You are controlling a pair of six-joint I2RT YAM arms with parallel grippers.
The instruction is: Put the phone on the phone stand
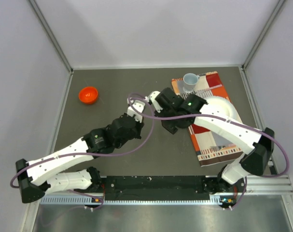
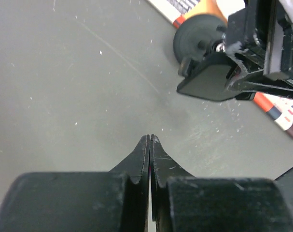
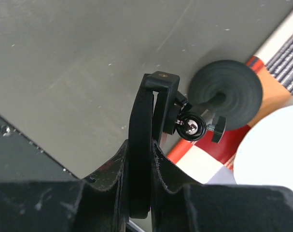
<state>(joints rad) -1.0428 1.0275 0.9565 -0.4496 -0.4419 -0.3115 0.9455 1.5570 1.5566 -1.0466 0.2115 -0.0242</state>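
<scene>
Right hand point(image 3: 141, 147) pinches phone point(image 3: 139, 116) edge-on, top edge at stand point(image 3: 226, 92) clamp, frame centre: likely aligning for seating. Left hand point(image 2: 150, 141) closed, empty, well above surface point(image 2: 64, 72), out of way.

Soft, even light from above; shadows on the table point(image 1: 107, 82) are faint. The overhead view is sharp; wrist views blur close up.
</scene>
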